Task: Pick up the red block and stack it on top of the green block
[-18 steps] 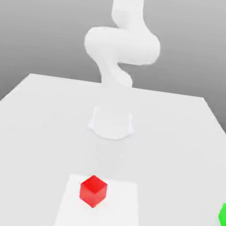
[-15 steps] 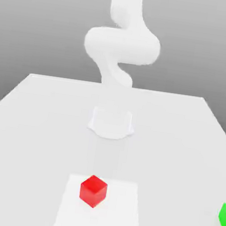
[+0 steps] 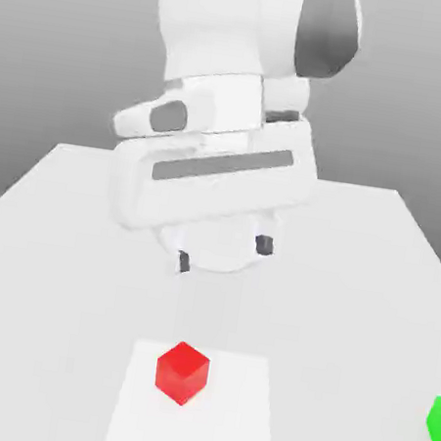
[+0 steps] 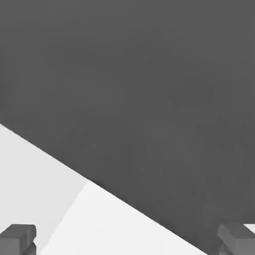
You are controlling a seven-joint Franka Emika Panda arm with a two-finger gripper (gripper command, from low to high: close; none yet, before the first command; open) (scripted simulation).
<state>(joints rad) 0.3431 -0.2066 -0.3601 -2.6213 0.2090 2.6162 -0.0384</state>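
Above the middle of the counter [image 3: 54,241] my jaws [image 3: 222,252] hang spread wide apart, with nothing between them. Both dark fingertips [image 3: 184,262] point down at the white surface without touching it, and my broad white hand sits tilted above them, its side toward the exterior view's left lower than the other. From the camera on my hand, the two fingertips [image 4: 17,239] stand far from each other, with a corner of the pale counter between them and dark grey background beyond its edge.

Nearer the counter's front edge than my jaws, the red block [image 3: 182,372] sits flat on the surface, turned so that one corner faces forward. It lies well apart from my fingertips. It rests on a slightly brighter square patch [image 3: 237,414] that reaches down to the front edge.

Far toward the counter's front corner on the exterior view's right, the green block [image 3: 437,423] sits on the surface, partly cut off by the picture's border. It is well apart from the red block, with bare counter between them. Both blocks lie at about the same depth from the front edge.
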